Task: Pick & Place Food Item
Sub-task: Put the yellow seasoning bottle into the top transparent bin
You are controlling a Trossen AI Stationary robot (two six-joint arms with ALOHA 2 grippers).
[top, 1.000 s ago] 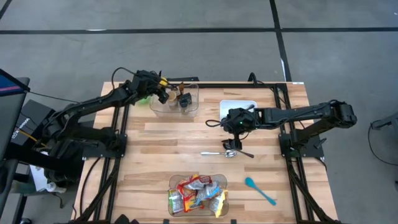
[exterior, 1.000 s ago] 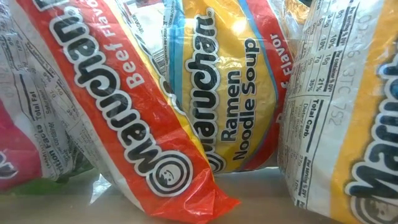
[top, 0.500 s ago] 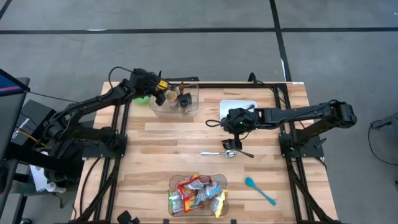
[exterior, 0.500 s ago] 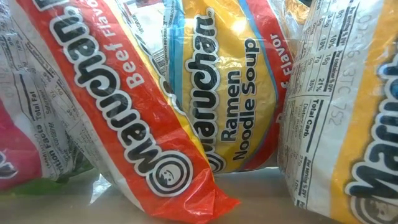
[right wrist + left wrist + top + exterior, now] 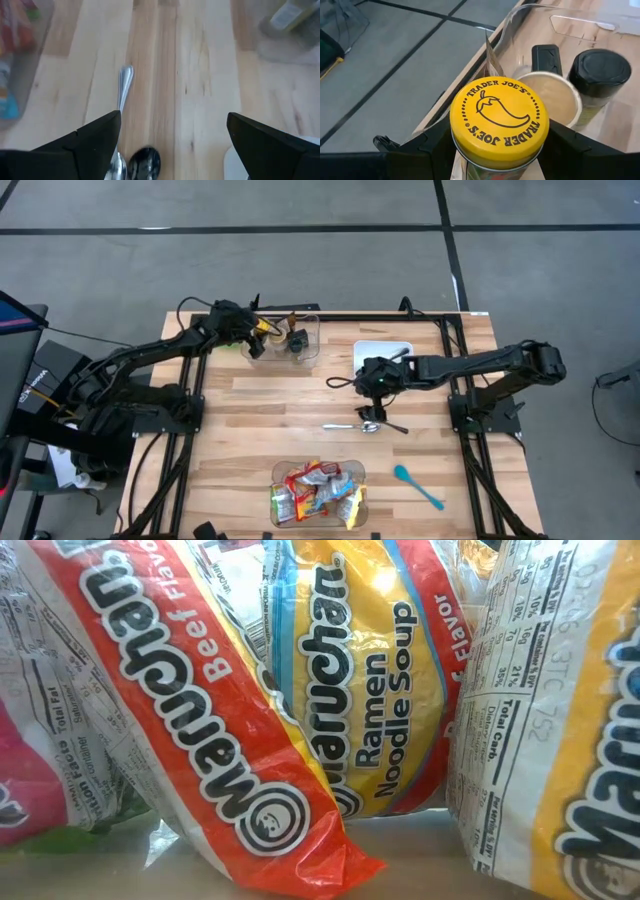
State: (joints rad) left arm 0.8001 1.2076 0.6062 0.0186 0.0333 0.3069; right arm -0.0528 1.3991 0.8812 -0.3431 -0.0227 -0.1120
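Note:
My left gripper is shut on a jar with a yellow "Trader Joe's" lid, at the left end of a clear bin on the table's far side. In the bin stand a beige-lidded jar and a black-lidded jar. My right gripper hangs open over the table's middle, above a metal spoon and a black spoon. It touches neither spoon. My left gripper pinches the jar between its two fingers, one on each side of the body just under the lid's rim. The fingers slant downward toward the right. The lid faces up and hides the jar's lower part.
A clear bin of ramen packets stands at the near edge and fills the low view. A teal spoon lies near the front right. A white tray sits behind my right gripper. Bare wood lies between the two bins.
My left gripper has sunk a little with the yellow-lidded jar at the clear bin's left end, and its wrist has rolled. It stays shut on the jar.

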